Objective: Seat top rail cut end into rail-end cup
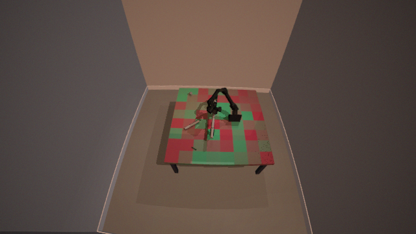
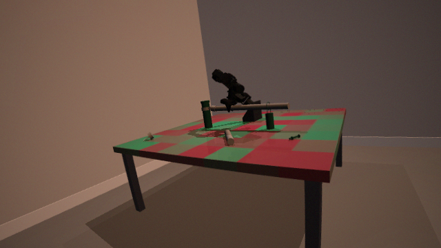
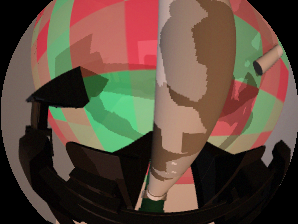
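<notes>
The tan top rail (image 2: 255,106) (image 1: 212,127) (image 3: 193,50) lies level above the table. It passes through the loop cap on the short green post (image 2: 269,120). Its left end meets the pale brace band (image 2: 205,109) near the top of the big green post (image 2: 207,117); I cannot tell how deep it sits in the cup. My gripper (image 2: 229,104) (image 1: 213,111) (image 3: 170,136) is shut on the rail, close to the big post. In the wrist view the rail fills the middle and a bit of green post (image 3: 152,205) shows at its lower end.
A loose short tan pipe (image 2: 229,136) (image 1: 192,124) (image 3: 266,63) lies on the checkered table (image 2: 282,162) (image 1: 224,156) in front of the posts. A small dark bolt (image 2: 294,137) (image 1: 194,148) and a small pale part (image 2: 150,136) (image 1: 190,93) lie apart. The arm's base (image 1: 234,117) stands behind the rail.
</notes>
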Controlling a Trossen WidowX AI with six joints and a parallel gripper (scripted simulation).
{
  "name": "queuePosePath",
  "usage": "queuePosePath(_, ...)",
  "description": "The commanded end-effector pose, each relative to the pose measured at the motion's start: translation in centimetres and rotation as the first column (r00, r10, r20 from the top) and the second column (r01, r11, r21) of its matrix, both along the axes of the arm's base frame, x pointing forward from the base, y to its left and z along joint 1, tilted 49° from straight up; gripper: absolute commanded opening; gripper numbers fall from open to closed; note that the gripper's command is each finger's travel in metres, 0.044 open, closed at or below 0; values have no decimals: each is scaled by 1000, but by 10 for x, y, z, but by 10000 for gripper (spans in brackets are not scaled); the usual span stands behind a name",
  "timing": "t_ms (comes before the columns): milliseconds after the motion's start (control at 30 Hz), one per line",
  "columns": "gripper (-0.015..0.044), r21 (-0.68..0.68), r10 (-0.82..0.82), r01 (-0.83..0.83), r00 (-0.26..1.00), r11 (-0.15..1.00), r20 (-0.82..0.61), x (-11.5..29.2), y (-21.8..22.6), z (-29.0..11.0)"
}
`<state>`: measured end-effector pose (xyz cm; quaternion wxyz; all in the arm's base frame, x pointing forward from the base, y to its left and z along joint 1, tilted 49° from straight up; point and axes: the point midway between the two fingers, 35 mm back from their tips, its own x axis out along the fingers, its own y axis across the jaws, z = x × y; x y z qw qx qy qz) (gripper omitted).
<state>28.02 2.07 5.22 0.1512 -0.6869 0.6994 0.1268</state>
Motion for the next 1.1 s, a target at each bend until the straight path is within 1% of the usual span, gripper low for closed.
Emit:
queuePosePath(0,0,1,9,-9,1000,1000,6,0,5,1)
queuePosePath(867,0,-6,9,-9,1000,1000,6,0,7,1)
queuePosePath(1067,0,-10,-2,2,1000,1000,0,0,2,1)
